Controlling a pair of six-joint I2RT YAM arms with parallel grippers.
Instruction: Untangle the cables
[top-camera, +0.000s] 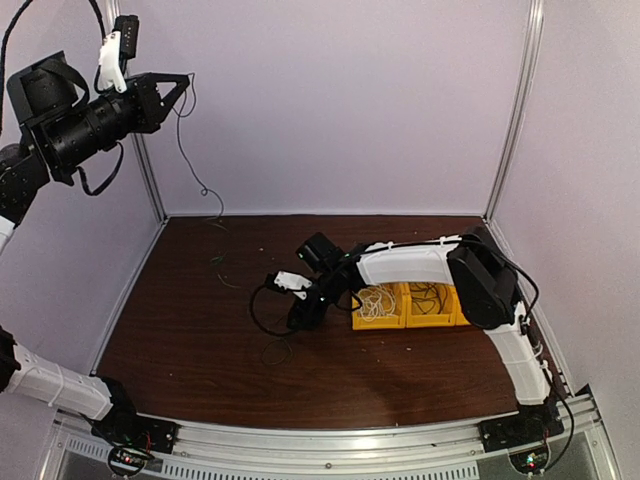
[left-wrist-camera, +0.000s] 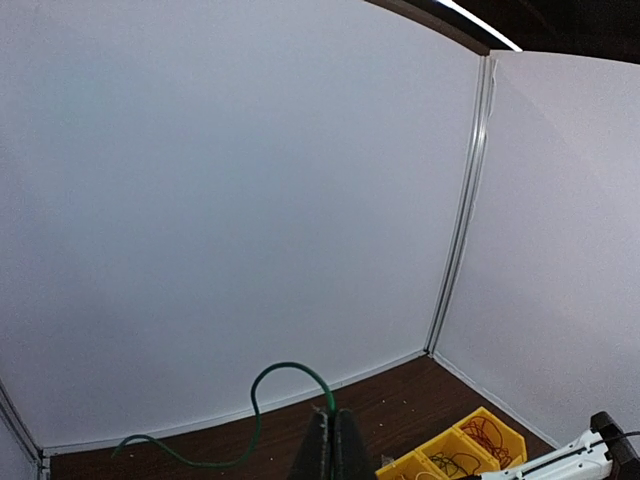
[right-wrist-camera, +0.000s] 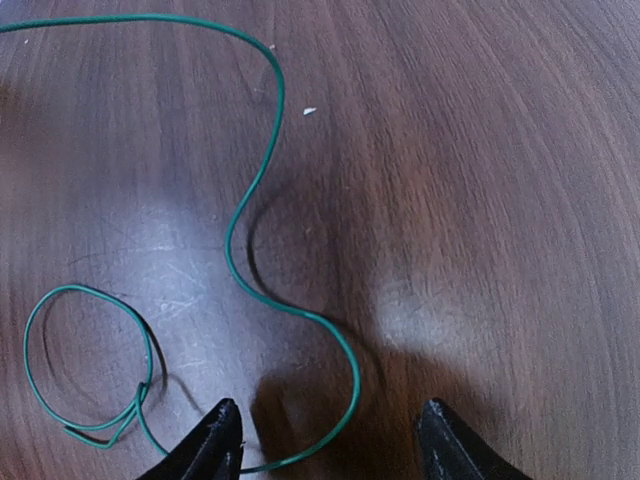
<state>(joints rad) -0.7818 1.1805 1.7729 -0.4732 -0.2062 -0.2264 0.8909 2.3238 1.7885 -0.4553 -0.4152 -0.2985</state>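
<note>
My left gripper is raised high at the back left and is shut on a thin green cable. The cable arcs up from the fingertips and hangs down towards the table. My right gripper is low over the middle of the table with its jaws wide open. A green cable snakes across the wood between and ahead of the fingers, with a small loop to the left. Whether both are one cable I cannot tell.
Yellow bins stand on the table to the right of my right gripper, under the right arm. They hold white, dark and red wires, and also show in the left wrist view. White walls enclose the brown table.
</note>
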